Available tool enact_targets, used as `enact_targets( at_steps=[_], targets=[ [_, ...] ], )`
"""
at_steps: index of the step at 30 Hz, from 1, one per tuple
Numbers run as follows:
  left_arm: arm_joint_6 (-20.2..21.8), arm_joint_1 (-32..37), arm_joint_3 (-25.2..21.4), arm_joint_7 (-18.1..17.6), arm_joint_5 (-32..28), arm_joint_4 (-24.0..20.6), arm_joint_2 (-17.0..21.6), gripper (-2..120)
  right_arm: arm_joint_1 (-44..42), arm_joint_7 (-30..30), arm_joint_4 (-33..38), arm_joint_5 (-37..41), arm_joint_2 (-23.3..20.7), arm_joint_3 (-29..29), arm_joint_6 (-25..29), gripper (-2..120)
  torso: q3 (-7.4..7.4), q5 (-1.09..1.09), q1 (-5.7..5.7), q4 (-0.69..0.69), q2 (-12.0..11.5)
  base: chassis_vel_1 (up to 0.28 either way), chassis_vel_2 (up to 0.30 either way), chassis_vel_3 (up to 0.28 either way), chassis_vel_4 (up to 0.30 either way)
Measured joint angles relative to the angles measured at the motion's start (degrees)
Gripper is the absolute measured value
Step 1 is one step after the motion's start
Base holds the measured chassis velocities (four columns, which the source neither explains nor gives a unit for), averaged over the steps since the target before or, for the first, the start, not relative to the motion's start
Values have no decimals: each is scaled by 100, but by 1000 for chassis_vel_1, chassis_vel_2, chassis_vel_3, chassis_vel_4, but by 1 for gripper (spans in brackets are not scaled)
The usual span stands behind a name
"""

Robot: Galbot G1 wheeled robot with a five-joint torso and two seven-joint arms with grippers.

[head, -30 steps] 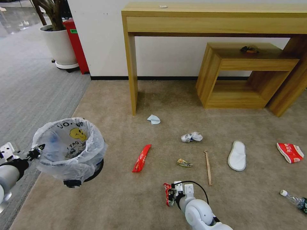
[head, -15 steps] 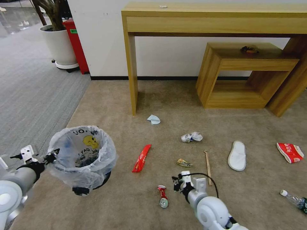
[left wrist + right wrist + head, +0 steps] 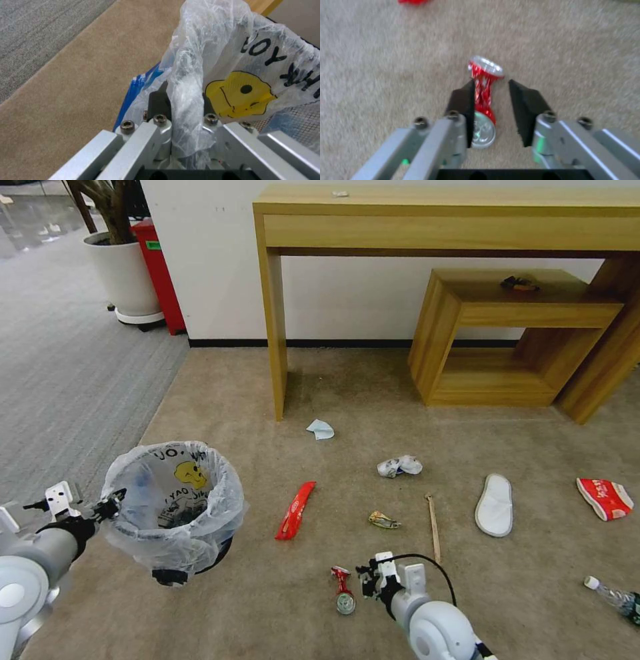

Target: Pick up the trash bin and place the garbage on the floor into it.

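The left gripper (image 3: 110,508) is clamped onto the rim of the small round dark trash bin lined with a crinkly white plastic bag (image 3: 175,505), pinching bag and rim together between its fingers (image 3: 159,105). That edge grip holds the bin just above the beige short-pile carpet floor (image 3: 333,393), mouth up and open toward the litter, so there's a ready target at the robot's left side.

Over on the right, the right gripper (image 3: 369,582) hangs low beside a crushed red-and-silver drink can (image 3: 344,591) lying on its side on the carpet. From the wrist, its black fingers (image 3: 463,105) stand apart, the can (image 3: 483,100) on the carpet below and beyond them, clear of both pads and not squeezed. I read this as lining up for the pinch across the can's narrow, crumpled waist.

More garbage lies beyond: a long red wrapper (image 3: 295,510), a crumpled white paper wad (image 3: 399,466), a thin wooden stick (image 3: 434,528), a flat white slipper (image 3: 495,505), a red-and-white packet (image 3: 605,497) and a clear bottle (image 3: 613,597).
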Motion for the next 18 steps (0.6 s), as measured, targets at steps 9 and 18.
enact_targets(
  at_steps=[9, 18],
  targets=[
    [0, -11, -45, 0, -41, -6, 5, 2, 83, -237, -246, -175, 109, -87, -19, 63, 0, -1, 0, -1, 0, 0, 0, 0, 0],
    [0, -24, -33, 0, -34, 26, -11, 2, 347, -476, -689, -323, 318, -156, 178, 96, 0, -1, 0, -1, 0, 0, 0, 0, 0]
  ],
)
